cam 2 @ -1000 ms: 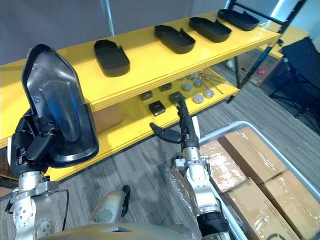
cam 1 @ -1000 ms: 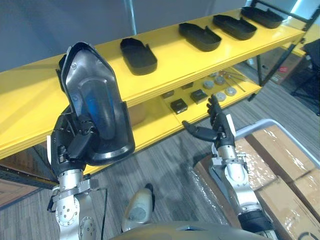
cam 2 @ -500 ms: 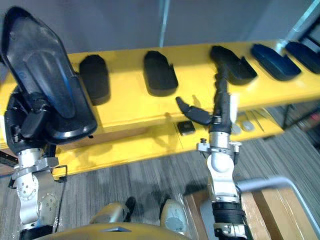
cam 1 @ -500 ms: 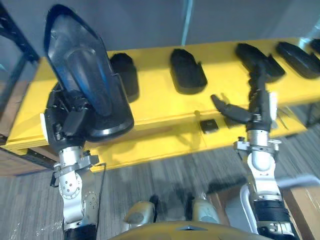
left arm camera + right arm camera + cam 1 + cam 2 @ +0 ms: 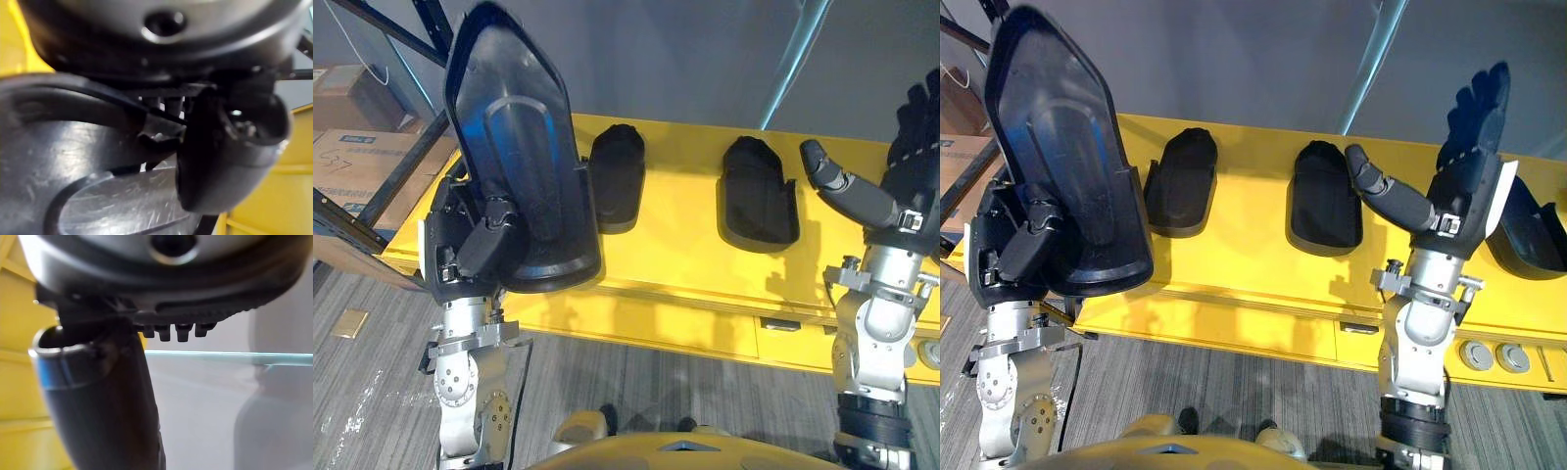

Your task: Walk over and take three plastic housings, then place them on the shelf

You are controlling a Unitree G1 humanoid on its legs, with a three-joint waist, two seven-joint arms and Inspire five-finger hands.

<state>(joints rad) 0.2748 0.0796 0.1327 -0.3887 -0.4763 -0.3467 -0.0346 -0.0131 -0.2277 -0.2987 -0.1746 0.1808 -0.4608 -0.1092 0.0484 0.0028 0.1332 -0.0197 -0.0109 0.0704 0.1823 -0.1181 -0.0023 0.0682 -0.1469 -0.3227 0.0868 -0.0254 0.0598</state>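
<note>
The black plastic housing (image 5: 524, 166) stands upright in the left robot hand (image 5: 470, 250), which grips its lower end, just in front of the yellow shelf (image 5: 685, 269). A first shelved housing (image 5: 615, 176) and a second shelved housing (image 5: 759, 191) lie flat on the shelf. The right robot hand (image 5: 1464, 181) is raised, fingers straight and empty. The step in hand appears to be placement. The next move likely calls for lowering the held housing flat onto a bare stretch of shelf.

Holds the left hand (image 5: 458, 257) up on a vertical silver-grey forearm, fingers (image 5: 487, 243) and thumb clamped round the lower end of a large black plastic housing (image 5: 514, 147) that stands upright. Holds the right hand (image 5: 1464, 186) raised as well, fingers (image 5: 1479, 108) straight and pointing up, thumb (image 5: 1386, 196) splayed out toward the left, gripping nothing.
</note>
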